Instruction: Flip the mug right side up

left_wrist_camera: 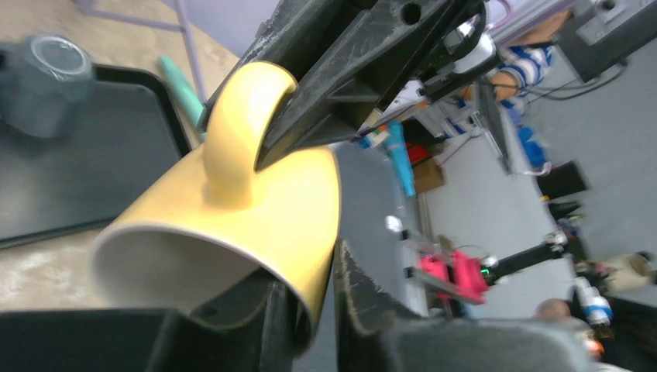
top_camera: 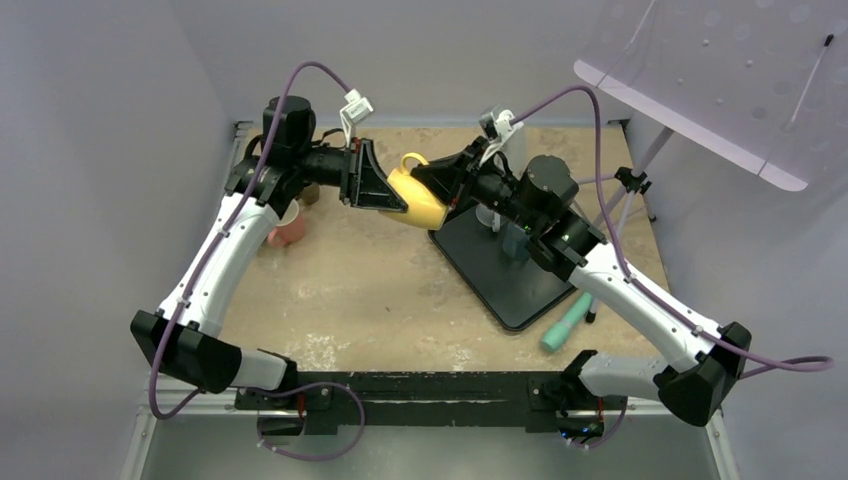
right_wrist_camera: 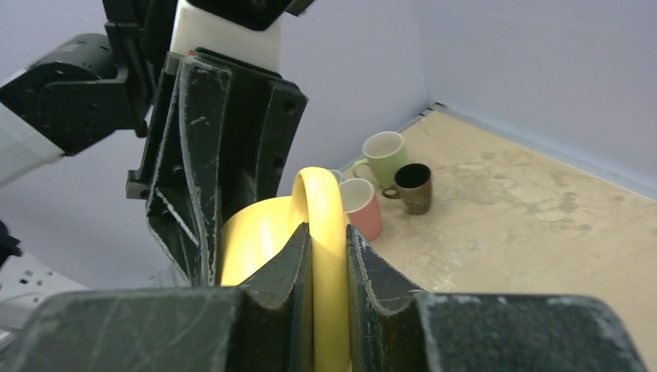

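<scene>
The yellow mug [top_camera: 422,202] hangs in the air over the middle back of the table. It is tilted on its side, with the handle up and the mouth toward the left arm. My left gripper [top_camera: 393,203] is shut on the mug's rim [left_wrist_camera: 256,203], with one finger inside the mouth and one outside. My right gripper [top_camera: 428,174] is shut on the mug's handle [right_wrist_camera: 325,221], with a finger pressed on each side. The mug's base is hidden.
A black tray [top_camera: 505,280] lies right of centre with a grey cup [top_camera: 514,240] on it. A teal object [top_camera: 565,322] lies beside the tray. Pink [right_wrist_camera: 364,208], green [right_wrist_camera: 385,155] and brown [right_wrist_camera: 413,186] mugs stand at the back left. A tripod [top_camera: 628,185] stands at the right.
</scene>
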`<state>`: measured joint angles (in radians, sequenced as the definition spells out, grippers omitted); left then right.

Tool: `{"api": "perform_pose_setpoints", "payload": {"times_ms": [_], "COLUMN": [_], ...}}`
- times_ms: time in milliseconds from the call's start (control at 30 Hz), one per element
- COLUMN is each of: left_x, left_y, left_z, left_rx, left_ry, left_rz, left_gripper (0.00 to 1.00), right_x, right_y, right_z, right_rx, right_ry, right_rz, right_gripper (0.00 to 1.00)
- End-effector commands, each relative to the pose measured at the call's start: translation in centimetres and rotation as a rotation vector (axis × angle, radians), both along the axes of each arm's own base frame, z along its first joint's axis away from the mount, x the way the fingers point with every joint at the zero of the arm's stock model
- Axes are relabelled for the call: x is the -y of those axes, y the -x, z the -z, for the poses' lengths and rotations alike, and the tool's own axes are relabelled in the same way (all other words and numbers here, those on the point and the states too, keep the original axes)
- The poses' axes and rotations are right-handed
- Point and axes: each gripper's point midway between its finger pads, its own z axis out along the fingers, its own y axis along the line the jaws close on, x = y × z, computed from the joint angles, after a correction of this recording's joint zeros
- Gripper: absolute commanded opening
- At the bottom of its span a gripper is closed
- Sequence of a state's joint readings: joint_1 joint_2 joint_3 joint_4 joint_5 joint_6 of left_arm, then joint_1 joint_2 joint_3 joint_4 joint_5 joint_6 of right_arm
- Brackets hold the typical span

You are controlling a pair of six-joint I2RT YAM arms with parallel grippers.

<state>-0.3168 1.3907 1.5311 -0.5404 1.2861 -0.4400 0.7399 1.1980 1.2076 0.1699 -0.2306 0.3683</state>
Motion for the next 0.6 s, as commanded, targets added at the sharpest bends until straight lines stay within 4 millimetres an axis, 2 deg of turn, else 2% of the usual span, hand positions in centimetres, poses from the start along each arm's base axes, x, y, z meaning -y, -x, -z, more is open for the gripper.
{"api": "perform_pose_setpoints", "payload": {"times_ms": [0,33,133,167,233,300,333,467,567], "left_x": [0.2,0.0,-0.7,-1.0,-2.5,-4.4,-5.3,-8.5,-11.9], "left_y": [1.4,1.5,1.1,0.6,-1.1,-3.1,-3.9,-6.1,-9.6], "left_z": [-1.2,-1.0,-0.4,0.2,2.6,5.1,6.5,11.3,15.3], "left_rx": [0.028,0.037,0.145,0.167,0.184,0.244,0.247,0.262,0.309], "left_ry": [0.039,0.030,-0.035,-0.077,-0.234,-0.409,-0.485,-0.718,-0.957], "left_rz": [0.045,0.043,-0.008,-0.043,-0.148,-0.227,-0.257,-0.304,-0.370], "left_gripper": [0.03,0.00,0.00,0.00,0.00,0.00,0.00,0.00,0.00], "right_x": [0.0,-0.1,-0.5,-0.7,-0.9,-1.3,-1.2,0.1,1.5], "right_y": [1.2,1.0,0.4,0.0,-0.8,-0.7,-0.6,-1.1,-1.9], "right_z": [-6.2,-5.7,-4.0,-3.0,-1.1,0.5,1.0,2.5,3.5], "right_rx": [0.120,0.111,0.062,0.041,-0.005,-0.049,-0.063,-0.102,-0.133], "right_ry": [-0.153,-0.145,-0.102,-0.068,0.000,0.045,0.061,0.093,0.133], "right_rz": [-0.042,-0.037,-0.031,-0.023,0.000,-0.019,-0.020,0.056,0.143], "right_gripper": [0.00,0.00,0.02,0.22,0.55,0.79,0.84,0.89,0.90]}}
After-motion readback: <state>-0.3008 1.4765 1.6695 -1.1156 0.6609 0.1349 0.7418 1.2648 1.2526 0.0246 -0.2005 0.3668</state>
